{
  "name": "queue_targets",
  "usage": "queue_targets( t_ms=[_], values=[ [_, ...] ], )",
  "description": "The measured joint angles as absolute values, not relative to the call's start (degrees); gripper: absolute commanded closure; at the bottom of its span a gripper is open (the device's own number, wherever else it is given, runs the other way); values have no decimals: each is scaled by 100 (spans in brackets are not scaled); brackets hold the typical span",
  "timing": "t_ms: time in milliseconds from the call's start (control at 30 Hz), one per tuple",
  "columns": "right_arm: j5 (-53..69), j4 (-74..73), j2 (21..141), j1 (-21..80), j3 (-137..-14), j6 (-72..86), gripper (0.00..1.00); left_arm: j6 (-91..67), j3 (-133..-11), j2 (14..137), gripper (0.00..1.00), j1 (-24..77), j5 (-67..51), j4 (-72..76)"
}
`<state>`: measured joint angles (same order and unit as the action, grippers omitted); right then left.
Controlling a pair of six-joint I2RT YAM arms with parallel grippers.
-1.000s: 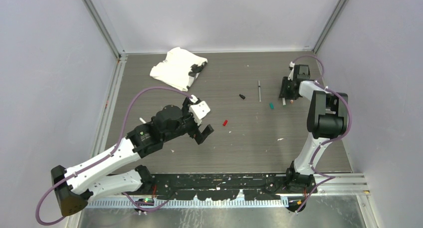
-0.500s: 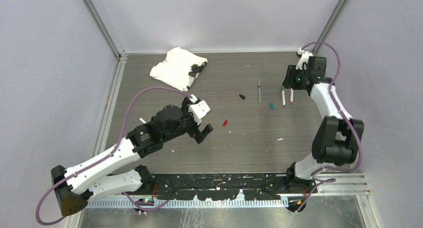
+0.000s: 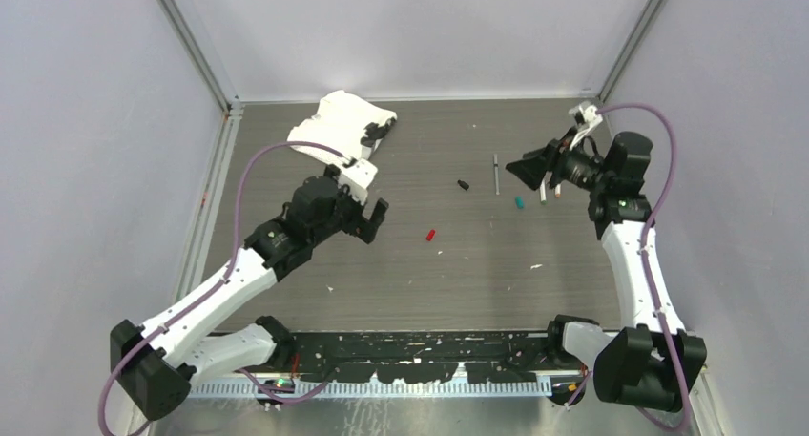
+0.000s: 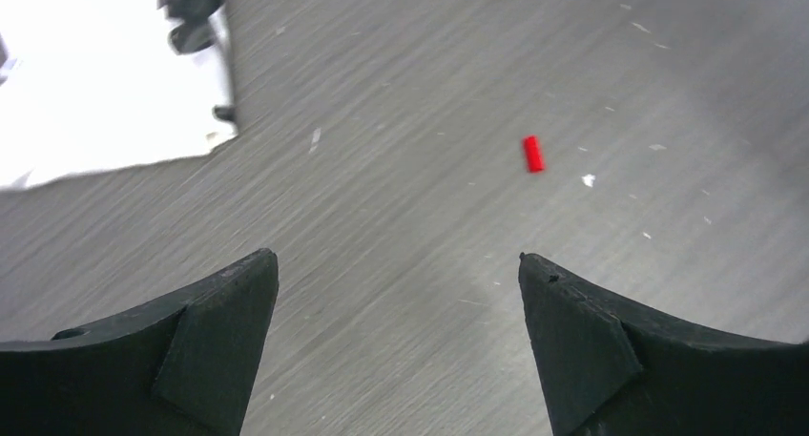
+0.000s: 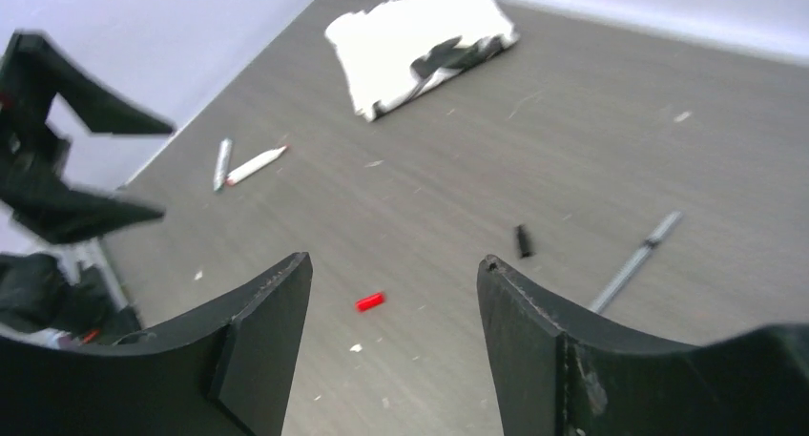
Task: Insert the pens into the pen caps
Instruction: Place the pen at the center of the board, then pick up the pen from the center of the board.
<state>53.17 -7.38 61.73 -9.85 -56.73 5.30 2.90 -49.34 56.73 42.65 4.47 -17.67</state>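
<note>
Left wrist: the left gripper's two fingers stand apart, empty; we would pinch the probably light, slippery red cap point(image 4: 533, 154) midway.

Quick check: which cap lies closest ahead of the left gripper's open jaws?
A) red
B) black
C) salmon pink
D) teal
A: the small red plastic cap lies just ahead of the empty left gripper; the small black cap sits farther off.

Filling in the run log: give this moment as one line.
left gripper: open, empty, red cap ahead | right gripper: open, empty | black cap, teal cap, grey pen: loose on table
</note>
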Motion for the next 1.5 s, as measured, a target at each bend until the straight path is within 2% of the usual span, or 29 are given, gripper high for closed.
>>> queue_targets(
  t_ms=[100, 167, 367, 500, 533, 600, 767, 900, 1200, 1500],
  values=[
    [5756, -191, 6274, -980, -4956, 928, 30, -84, -4982, 5793, 21, 3592, 360, -1765],
    [5953, -132, 6486, -937, -4799, 1129, 30, -517, -5043, 5964, 35, 2991, 226, -1732],
    [6119, -252, 6584, -755, -4934, 1125, 30, -2488, -4805, 6632, 40, 1345, -368, -1444],
    [6121, -266, 6514, -668, -4963, 1087, 30, -3406, -4147, 6672, 41, 1155, -104, -1494],
    [6114, -274, 6514, -637, -4963, 1083, 30, -3555, -4003, 6643, 50, 1153, 49, -1542],
    [6095, -333, 6514, -576, -4963, 1050, 30, -3774, -3811, 6517, 59, 1151, 373, -1638],
    [6003, -652, 6528, -329, -5017, 764, 30, -4156, -3671, 6027, 56, 1096, 1529, -1806],
    [5924, -849, 6528, -268, -5072, 574, 30, -4458, -3734, 6307, 52, 862, 2032, -2032],
    [5846, -923, 6560, -268, -5092, 443, 30, -4877, -4493, 7747, 53, 703, 2471, -2849],
    [5811, -956, 6654, -268, -5092, 408, 29, -4976, -4757, 8252, 59, 657, 2659, -3177]
  ],
)
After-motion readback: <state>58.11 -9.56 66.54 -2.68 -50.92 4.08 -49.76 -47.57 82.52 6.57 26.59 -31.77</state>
